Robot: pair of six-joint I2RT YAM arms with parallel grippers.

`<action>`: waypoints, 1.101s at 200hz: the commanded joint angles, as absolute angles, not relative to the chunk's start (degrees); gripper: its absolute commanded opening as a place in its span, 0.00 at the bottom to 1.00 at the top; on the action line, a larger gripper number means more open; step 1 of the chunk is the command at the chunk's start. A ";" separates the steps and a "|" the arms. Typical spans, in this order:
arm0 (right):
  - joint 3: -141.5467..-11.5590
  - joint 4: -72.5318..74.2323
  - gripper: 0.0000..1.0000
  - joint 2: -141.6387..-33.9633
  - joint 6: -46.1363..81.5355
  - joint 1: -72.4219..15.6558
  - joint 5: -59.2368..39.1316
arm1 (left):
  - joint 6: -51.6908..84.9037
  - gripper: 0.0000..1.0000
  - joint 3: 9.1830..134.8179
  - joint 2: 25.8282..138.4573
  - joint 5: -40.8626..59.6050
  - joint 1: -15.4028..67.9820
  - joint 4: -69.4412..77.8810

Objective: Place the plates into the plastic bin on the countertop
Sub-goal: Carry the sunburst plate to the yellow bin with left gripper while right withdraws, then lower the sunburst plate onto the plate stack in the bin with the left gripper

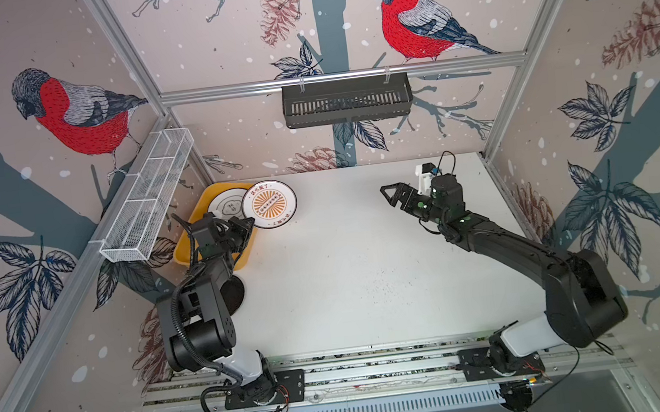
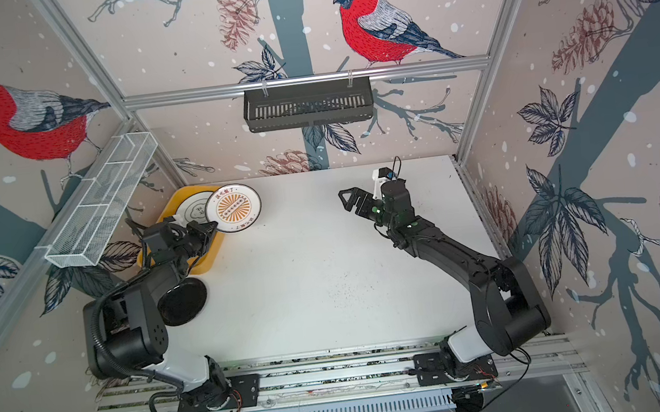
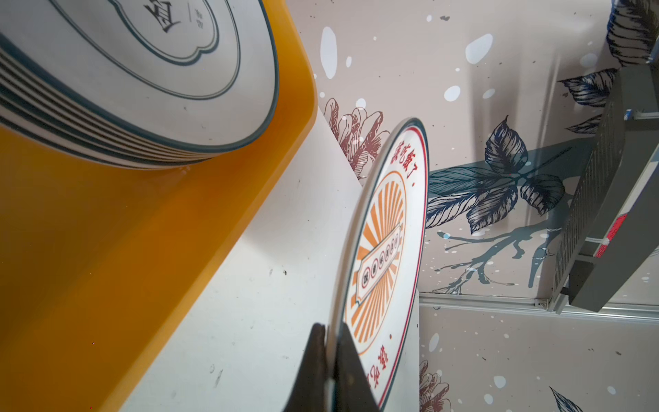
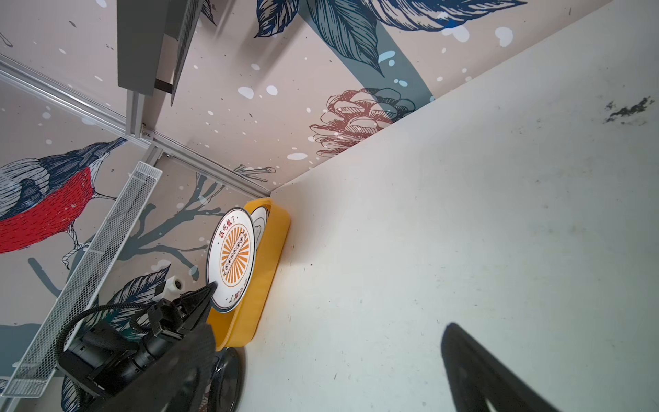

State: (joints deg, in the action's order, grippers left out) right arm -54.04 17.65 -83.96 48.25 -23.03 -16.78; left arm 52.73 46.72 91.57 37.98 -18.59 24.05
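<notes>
**Surface.** White bench (image 1: pixel 348 276), flecked with small dark specks, framed by aluminium rails (image 1: pixel 340 77).

**Room.** The walls carry bullfinch-and-pinecone wallpaper (image 1: pixel 219 39). A white wire-mesh basket (image 1: pixel 147 197) is on the left wall and a black slotted rack (image 1: pixel 346 101) hangs on the back rail.

**Plastic bin** (image 1: pixel 181 254). Yellow-orange, at the bench's far-left corner, with its long axis running from the back wall towards the front. It holds a stack of plates (image 3: pixel 160 71) lying face up at its far end.

**Sunburst plate** (image 1: pixel 269 204). Held clear of the bench, roughly level and face up, above the bin's right rim. In both top views it overlaps the edge of the stack. It is round, so it has no long axis. Its red lettering points to the back wall and the centre banner runs diagonally.

**Left fingers** (image 3: pixel 351 374). Pinched together on the sunburst plate's near-left rim.

**Right fingers** (image 4: pixel 474 367). Spread wide and holding nothing, above the far-right bench and aimed left.

**Black plate** (image 2: pixel 183 302). Flat on the bench just in front of the bin, partly under the left arm.
</notes>
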 commanded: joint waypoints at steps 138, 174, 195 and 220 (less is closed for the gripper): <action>-52.76 19.44 1.00 -82.53 49.57 -22.33 -15.34 | 68.55 0.05 47.44 103.82 42.77 -32.00 44.95; -52.31 19.57 1.00 -82.53 50.09 -22.23 -15.12 | 69.99 0.05 48.76 105.99 41.53 -33.03 45.73; -51.85 20.00 1.00 -82.52 50.51 -22.13 -15.03 | 68.94 0.05 51.02 107.25 40.50 -33.04 42.93; -51.42 20.18 1.00 -82.86 50.80 -22.13 -15.25 | 68.39 0.05 53.95 109.17 39.04 -33.07 40.39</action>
